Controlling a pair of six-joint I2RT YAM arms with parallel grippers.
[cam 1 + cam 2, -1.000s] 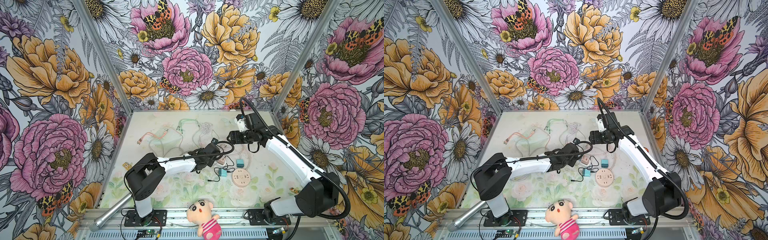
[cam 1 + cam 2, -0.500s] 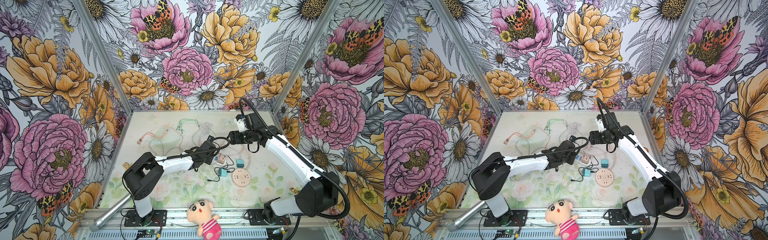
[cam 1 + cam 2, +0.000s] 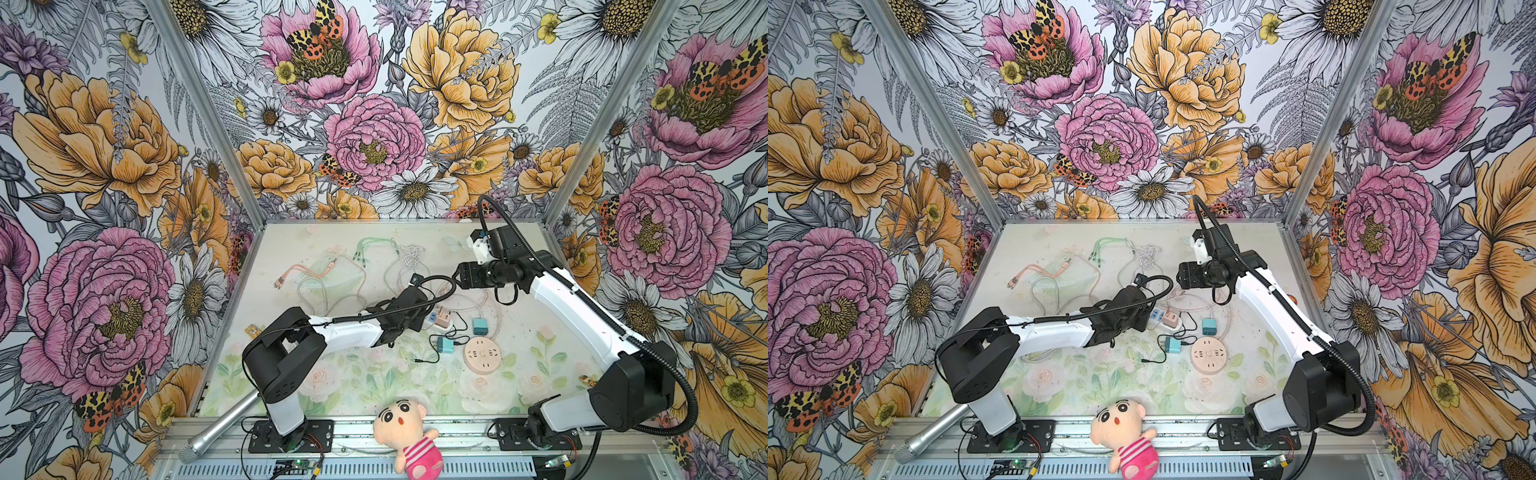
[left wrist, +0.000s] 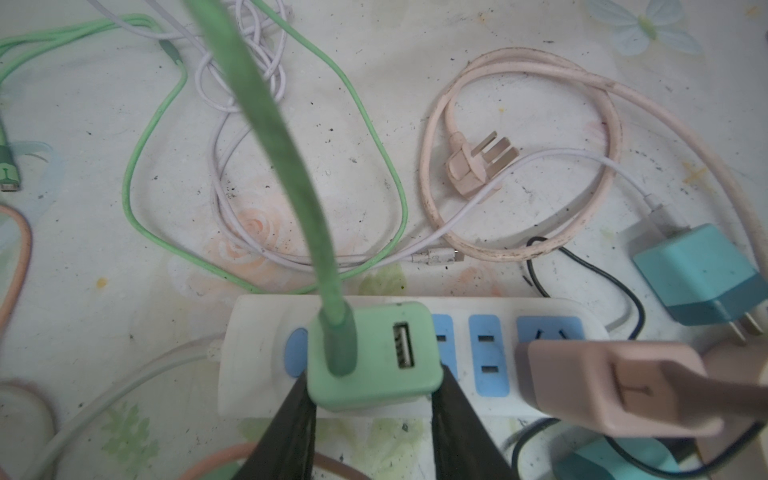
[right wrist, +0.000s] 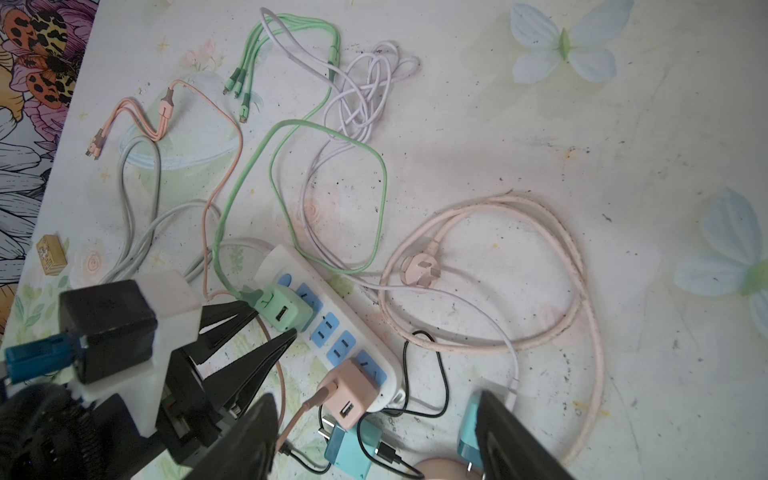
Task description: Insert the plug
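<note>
A green plug (image 4: 372, 357), a cube charger with a green cable, stands on the end socket of the white power strip (image 4: 490, 309). My left gripper (image 4: 372, 374) is shut on it, its black fingertips (image 4: 299, 399) pressing the cube's two near corners. The right wrist view shows the same grip on the green plug (image 5: 284, 309), on the strip (image 5: 365, 328). In both top views my left wrist covers the plug. My right gripper (image 5: 374, 436) hangs open above the strip's other end with nothing in it; in a top view the right gripper (image 3: 459, 276) sits behind the strip.
A pink charger (image 5: 349, 395) is plugged in at the strip's far end. Teal chargers (image 4: 702, 274) and a black wire lie beside it, with a round pink socket (image 3: 482, 353) nearer the front. A pink three-pin plug (image 4: 473, 166) and looped cables lie behind the strip.
My left wrist has shifted a little to the left over the strip. The right arm has stayed in place.
</note>
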